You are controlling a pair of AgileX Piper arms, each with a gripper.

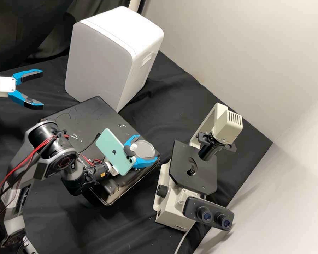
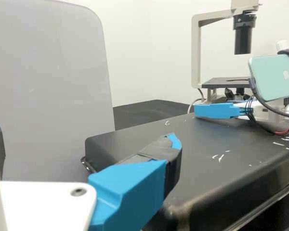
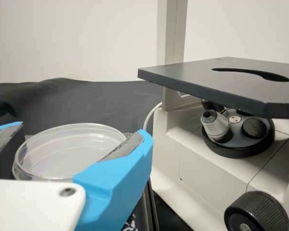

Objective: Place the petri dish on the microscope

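A black cloth covers the bench [image 1: 187,95], which runs up to a plain pale wall [image 1: 254,53] on the right and far sides; dark drapes hang at the far left. A tall white box [image 1: 109,53] with rounded corners stands at the far middle. Just in front of it lies a flat black tray [image 1: 84,116], scratched and flecked with white.

The petri dish [image 1: 145,148], clear and round, is at the tray's right corner. The right gripper [image 1: 147,149] is grasping it, one blue finger against the rim on each side. A mint-green phone [image 1: 115,151] is fixed to that arm's wrist, and red wires [image 1: 21,162] trail along the arm at the near left.

The microscope [image 1: 173,197] stands just right of the tray, its body cream. Its black stage [image 1: 192,165] is close to the dish but higher than it, and apart from it. A dark tube [image 1: 207,150] under the lamp head hangs over the far part of the stage, and twin eyepieces [image 1: 212,214] jut out on the near side.

The left gripper [image 1: 41,88] hovers at the far left, well apart from the dish, its fingers spread wide with nothing between them.
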